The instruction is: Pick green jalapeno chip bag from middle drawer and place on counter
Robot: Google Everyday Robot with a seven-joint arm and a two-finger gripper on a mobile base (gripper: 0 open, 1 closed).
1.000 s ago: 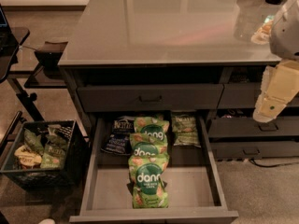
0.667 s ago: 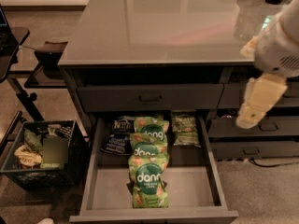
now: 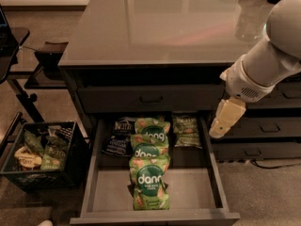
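The green jalapeno chip bag (image 3: pixel 186 130) lies flat at the back right of the open middle drawer (image 3: pixel 193 194), a dull-green bag with a pale label. My gripper (image 3: pixel 225 120) hangs from the white arm just above the drawer's right side wall, to the right of the bag and apart from it. It holds nothing that I can see. The glossy grey-brown counter (image 3: pixel 155 27) tops the cabinet above the drawer.
Three bright green "dang" bags (image 3: pixel 149 182) lie in a row down the drawer's middle. A dark Kettle bag (image 3: pixel 118 136) lies at the back left. A black crate (image 3: pixel 42 155) with snack bags stands on the floor at left. Closed drawers (image 3: pixel 263 126) are behind the arm.
My arm has swung left and down from the frame's right edge. The gripper now hangs over the drawer's right wall. The bags have not moved.
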